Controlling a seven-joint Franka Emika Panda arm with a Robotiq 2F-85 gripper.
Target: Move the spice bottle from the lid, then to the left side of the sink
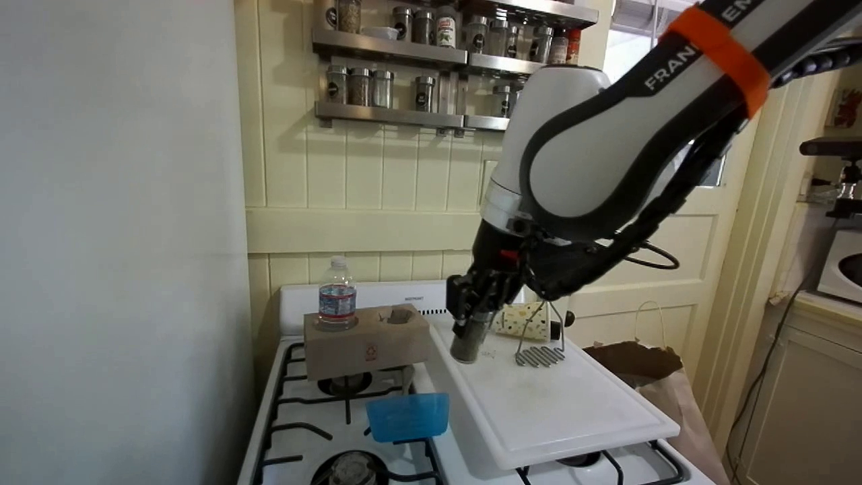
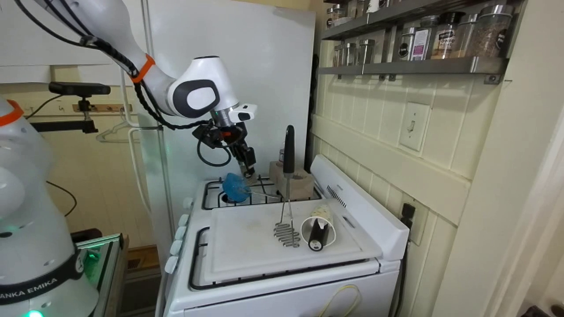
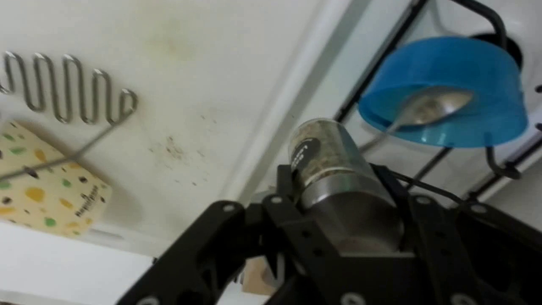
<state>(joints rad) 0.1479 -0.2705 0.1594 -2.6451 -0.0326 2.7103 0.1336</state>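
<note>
The spice bottle (image 3: pixel 326 148) is a small glass jar with greyish-green contents, a dark round label and a metal cap. My gripper (image 3: pixel 332 180) is shut on it near the cap, with one finger on each side. The bottle hangs tilted, base outward, in an exterior view (image 1: pixel 469 340); it also shows below the gripper (image 2: pixel 247 165) in an exterior view (image 2: pixel 250 178). It is held in the air near the edge of the lid, a large white slab (image 1: pixel 572 411) on the stove. The slab also shows in the wrist view (image 3: pixel 190 55). No sink is in view.
A blue cup (image 1: pixel 407 417) with a spoon (image 3: pixel 440 106) lies on the burner grate beside the slab. A cardboard box (image 1: pixel 367 343) bears a clear water bottle (image 1: pixel 337 296). A masher (image 1: pixel 541 356) and a patterned cup (image 1: pixel 525 320) are on the slab. Jar shelves (image 1: pixel 390 114) hang above.
</note>
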